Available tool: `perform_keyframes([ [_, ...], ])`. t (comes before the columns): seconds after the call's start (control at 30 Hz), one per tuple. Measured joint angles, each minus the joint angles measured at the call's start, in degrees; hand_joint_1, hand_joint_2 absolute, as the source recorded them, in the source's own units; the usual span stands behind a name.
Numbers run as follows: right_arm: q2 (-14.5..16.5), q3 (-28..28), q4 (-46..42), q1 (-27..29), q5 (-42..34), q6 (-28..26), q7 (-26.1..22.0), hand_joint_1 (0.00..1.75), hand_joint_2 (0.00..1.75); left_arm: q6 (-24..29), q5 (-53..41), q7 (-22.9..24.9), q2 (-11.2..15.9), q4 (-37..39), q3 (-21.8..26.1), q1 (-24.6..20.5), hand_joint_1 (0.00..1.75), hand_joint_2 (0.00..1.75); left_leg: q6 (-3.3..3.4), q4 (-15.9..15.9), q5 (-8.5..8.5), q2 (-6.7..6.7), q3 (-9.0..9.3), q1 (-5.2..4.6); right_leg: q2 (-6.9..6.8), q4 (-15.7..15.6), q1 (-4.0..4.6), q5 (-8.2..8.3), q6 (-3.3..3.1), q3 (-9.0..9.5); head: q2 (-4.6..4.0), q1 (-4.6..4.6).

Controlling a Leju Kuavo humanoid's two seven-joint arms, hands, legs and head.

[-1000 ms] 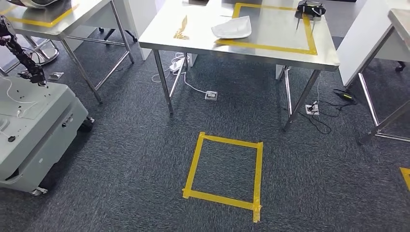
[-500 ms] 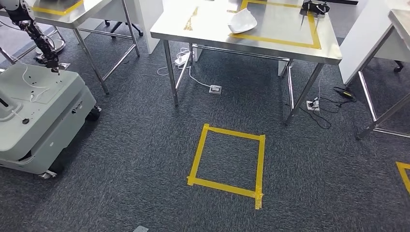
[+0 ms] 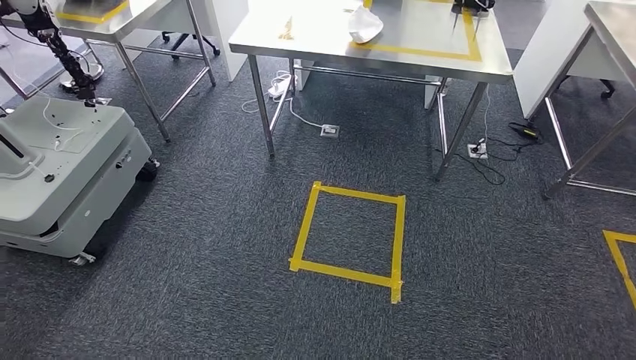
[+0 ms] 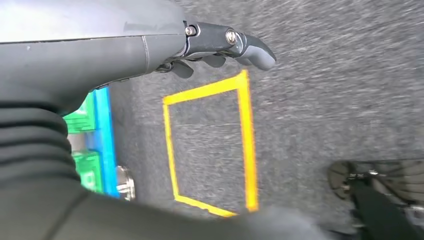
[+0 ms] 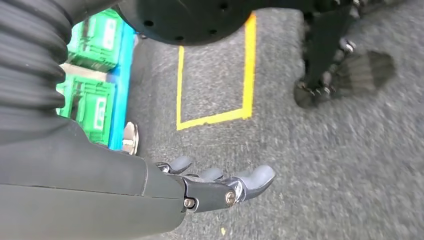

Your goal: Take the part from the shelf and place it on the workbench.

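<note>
A steel workbench [image 3: 322, 37] with a yellow tape rectangle on its top stands ahead at the upper edge of the head view; a white object [image 3: 364, 24] lies on it. Both arms hang down over the carpet. My left hand [image 4: 216, 44] holds nothing, its fingers loosely extended above a yellow tape square [image 4: 210, 145] on the floor. My right hand [image 5: 220, 186] is likewise empty with its fingers apart. A blue-framed shelf with green bins [image 5: 95, 60] stands on a castor close by, also seen as the shelf [image 4: 92, 145] in the left wrist view.
A grey wheeled machine [image 3: 60, 172] with a small dark arm [image 3: 64, 56] stands at the left. A yellow tape square [image 3: 349, 232] marks the carpet in the middle. Cables and sockets [image 3: 328, 130] lie under the workbench. More steel tables stand at far left [image 3: 142, 11] and right [image 3: 607, 22].
The whole picture has shifted, so the camera has moved: the workbench now sits higher in the frame and the grey machine further in from the left. The white object on the workbench has also shifted and changed shape.
</note>
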Motion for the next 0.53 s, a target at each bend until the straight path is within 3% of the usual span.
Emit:
perform_keyframes([
  [0.07,0.2,0.5,-0.9,0.4,-0.2,1.0,-0.8,0.00,1.75,-0.3,-0.3,-0.1,0.0,0.0,0.3,1.5,0.00,1.75,-0.45,6.6,-5.27,-0.27,-1.70,0.05,-0.20,0.1,0.05,0.80,-0.33,-0.97,0.00,-0.12],
  [0.1,0.2,0.8,-1.7,0.6,-0.5,1.3,-1.4,0.00,1.75,-0.7,-0.2,-0.4,0.0,0.1,0.6,2.4,0.00,1.75,-0.65,10.0,-6.89,-0.28,-2.35,0.05,-0.26,0.3,0.09,1.10,-0.30,-1.50,0.00,-0.13],
  [0.13,0.3,1.2,-2.5,0.7,-0.9,1.5,-2.0,0.00,1.75,-1.2,-0.1,-0.6,0.0,0.2,1.0,3.3,0.00,1.75,-0.77,12.2,-7.25,-0.30,-2.42,0.05,-0.31,0.6,0.10,1.32,-0.26,-2.08,0.00,-0.13],
  [0.17,0.3,1.5,-3.4,0.6,-1.3,1.6,-2.6,0.00,1.75,-1.6,0.1,-0.9,0.1,0.3,1.4,4.3,0.00,1.75,-0.82,12.4,-6.53,-0.30,-1.62,0.04,-0.34,1.0,0.08,1.48,-0.19,-2.70,0.00,-0.13],
  [0.2,0.2,1.8,-4.4,0.5,-1.7,1.7,-3.1,0.00,1.75,-2.0,0.3,-1.2,0.1,0.6,1.7,5.3,0.00,1.75,-0.82,10.3,-5.21,-0.28,0.29,0.06,-0.36,1.6,0.02,1.57,-0.10,-3.33,0.00,-0.13],
  [0.27,-0.1,2.6,-6.9,0.2,-2.6,1.8,-4.4,0.00,1.75,-3.1,0.7,-2.0,0.3,1.0,2.7,7.5,0.00,1.75,-0.50,2.8,-3.89,-0.28,5.48,-0.04,-0.35,2.8,-0.06,1.57,0.29,-4.38,0.00,-0.15],
  [0.3,-0.4,3.1,-8.3,0.2,-3.2,2.0,-5.2,0.00,1.31,-3.7,1.0,-2.5,0.3,1.1,3.3,8.6,0.00,1.75,-0.18,0.0,-3.89,-0.30,7.33,-0.16,-0.31,3.2,-0.03,1.56,0.58,-4.72,0.00,-0.15],
  [0.37,-1.0,4.3,-10.5,0.5,-4.5,2.3,-6.9,0.00,0.44,-5.0,1.6,-3.4,0.4,1.0,4.7,10.5,0.00,0.87,0.69,-1.8,-4.36,-0.36,8.40,-0.38,-0.26,3.7,0.12,1.50,1.00,-5.15,0.00,-0.09],
  [0.4,-1.3,4.9,-11.2,0.9,-5.1,2.5,-7.6,0.00,0.00,-5.7,1.9,-3.9,0.4,0.7,5.4,11.2,0.00,0.44,0.98,-1.9,-4.30,-0.34,8.26,-0.38,-0.26,3.7,0.18,1.45,0.71,-5.15,0.00,0.00],
  [0.43,-1.7,5.5,-11.7,1.4,-5.7,2.6,-8.4,0.00,0.00,-6.4,2.2,-4.4,0.4,0.2,6.1,11.8,0.00,0.00,1.26,-2.1,-4.29,-0.35,8.20,-0.39,-0.28,3.7,0.20,1.42,0.36,-5.19,0.00,0.05],
  [0.47,-1.9,6.0,-12.0,2.1,-6.3,2.8,-9.1,0.00,0.00,-7.0,2.5,-4.9,0.4,-0.5,6.8,12.1,0.00,0.00,1.44,-2.1,-4.20,-0.38,8.12,-0.42,-0.30,3.6,0.21,1.41,0.05,-5.20,0.00,0.13],
  [0.53,-2.2,6.8,-12.2,3.4,-7.1,3.0,-10.1,0.00,0.00,-7.9,2.9,-5.7,0.4,-1.9,7.8,12.3,0.00,0.00,1.74,-2.1,-4.07,-0.47,7.94,-0.55,-0.32,3.4,0.15,1.69,0.13,-5.18,0.00,0.14],
])
